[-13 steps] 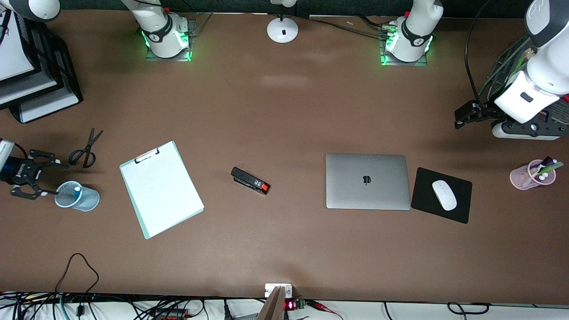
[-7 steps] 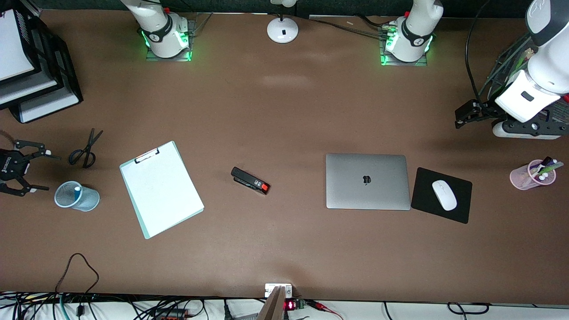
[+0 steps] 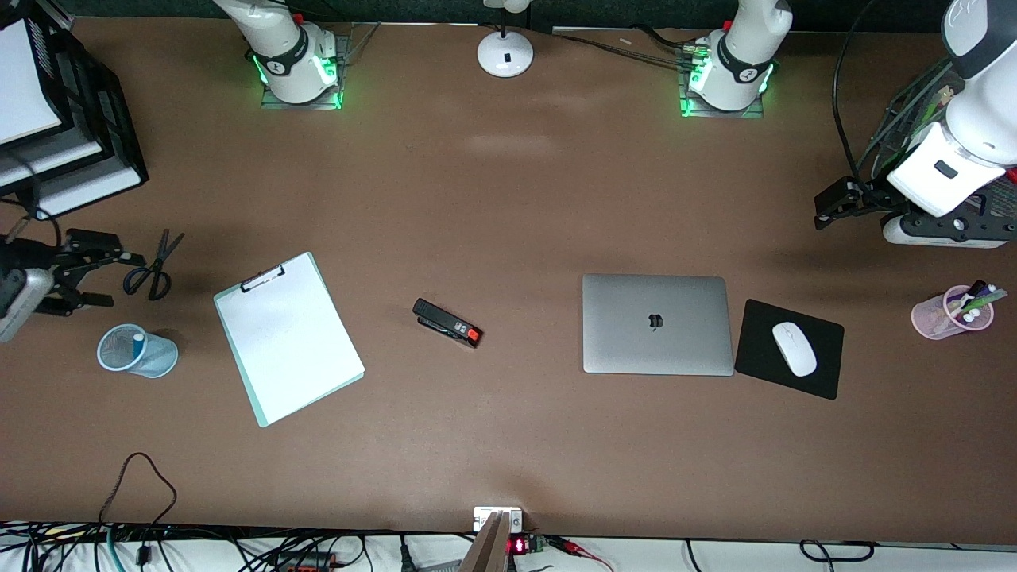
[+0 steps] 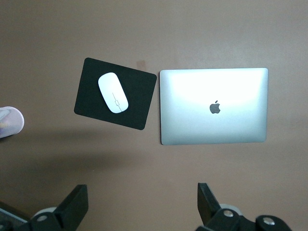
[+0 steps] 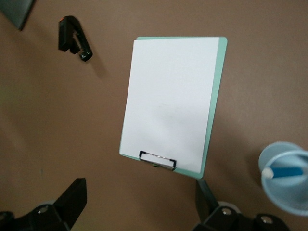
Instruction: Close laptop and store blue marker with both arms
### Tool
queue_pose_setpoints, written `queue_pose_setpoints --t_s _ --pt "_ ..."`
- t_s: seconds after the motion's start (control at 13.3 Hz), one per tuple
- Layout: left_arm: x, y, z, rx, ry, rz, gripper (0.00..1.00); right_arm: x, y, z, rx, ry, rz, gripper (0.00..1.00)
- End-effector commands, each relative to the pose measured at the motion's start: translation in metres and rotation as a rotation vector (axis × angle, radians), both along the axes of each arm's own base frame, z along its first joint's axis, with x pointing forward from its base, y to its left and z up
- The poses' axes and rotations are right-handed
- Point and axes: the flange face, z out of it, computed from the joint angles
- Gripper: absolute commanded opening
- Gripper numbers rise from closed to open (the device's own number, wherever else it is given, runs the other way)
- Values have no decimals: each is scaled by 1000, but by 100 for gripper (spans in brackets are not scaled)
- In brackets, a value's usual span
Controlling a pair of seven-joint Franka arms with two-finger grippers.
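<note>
The silver-grey laptop (image 3: pixel 657 324) lies closed on the table with its apple logo up; it also shows in the left wrist view (image 4: pixel 213 106). The blue marker (image 3: pixel 138 340) stands in a light-blue mesh cup (image 3: pixel 135 353) at the right arm's end; the right wrist view shows the marker (image 5: pixel 285 171) in the cup (image 5: pixel 285 188). My right gripper (image 3: pixel 111 278) is open and empty over the table beside the scissors; its fingers frame bare table (image 5: pixel 139 199). My left gripper (image 3: pixel 822 210) is open and empty over bare table at the left arm's end (image 4: pixel 142 204).
A white-sheeted clipboard (image 3: pixel 288 338), a black stapler (image 3: pixel 447 322) and scissors (image 3: pixel 155 266) lie on the table. A white mouse (image 3: pixel 794 348) sits on a black pad beside the laptop. A pink cup of markers (image 3: pixel 953 311) and stacked trays (image 3: pixel 56 119) stand at the table's ends.
My right gripper has moved away from beside the blue cup to over the table by the scissors, still open. The left arm has hardly moved.
</note>
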Motion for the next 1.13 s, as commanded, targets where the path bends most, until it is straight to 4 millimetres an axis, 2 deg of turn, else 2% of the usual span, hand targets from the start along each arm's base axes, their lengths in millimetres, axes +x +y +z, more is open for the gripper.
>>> queue_pose_setpoints --t_s 0.0,0.23,0.45,0.53,0.68,0.9,1.05 --pt "0 -1 7 -12 2 -12 100 -19 32 14 -88 85 -147 100" --pt "0 -1 8 -12 2 -13 100 -36 62 24 -171 153 -294 100" --pt "0 0 7 -12 4 -12 100 -53 97 56 -313 169 -450 100" --pt "0 -1 7 -12 5 -13 100 -62 102 71 -360 171 -483 100" --pt "-1 -1 7 -12 7 -14 100 -72 95 103 -415 114 -492 100" --pt "-1 -1 7 -12 8 -14 100 -86 59 146 -434 100 -563 100" --pt "-1 -1 7 -12 10 -14 100 -88 46 149 -429 109 -593 100"
